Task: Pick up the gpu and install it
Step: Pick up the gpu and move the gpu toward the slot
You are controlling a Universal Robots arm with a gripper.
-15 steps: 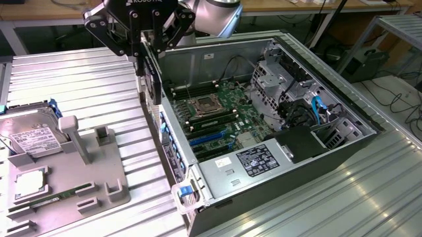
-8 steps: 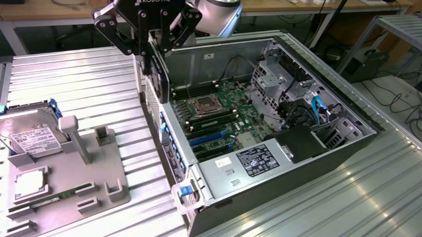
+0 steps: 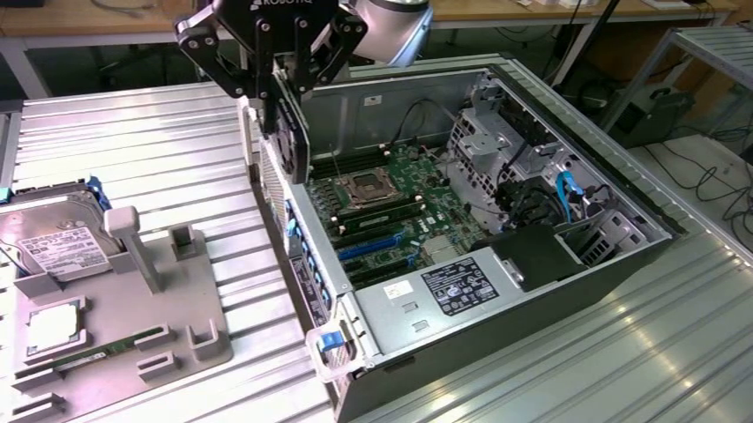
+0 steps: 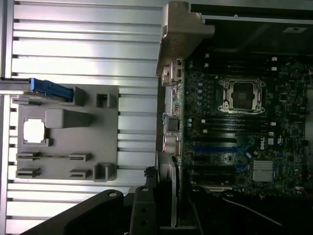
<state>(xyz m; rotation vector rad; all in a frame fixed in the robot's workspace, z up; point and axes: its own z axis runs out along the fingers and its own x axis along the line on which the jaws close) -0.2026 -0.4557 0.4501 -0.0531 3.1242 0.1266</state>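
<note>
The gpu [image 3: 291, 132] hangs on edge in the upper left-centre of the exterior view. It is over the left wall of the open computer case [image 3: 553, 282] and above the motherboard [image 3: 394, 207], not touching it. The jaws are closed partway and clamp the card's upper end from both faces. The case lies on its side on the ribbed metal table [image 3: 153, 123]. At the lower left of that view sits a grey holder [image 3: 176, 300], with a hard drive [image 3: 53, 242] at its left edge.
</note>
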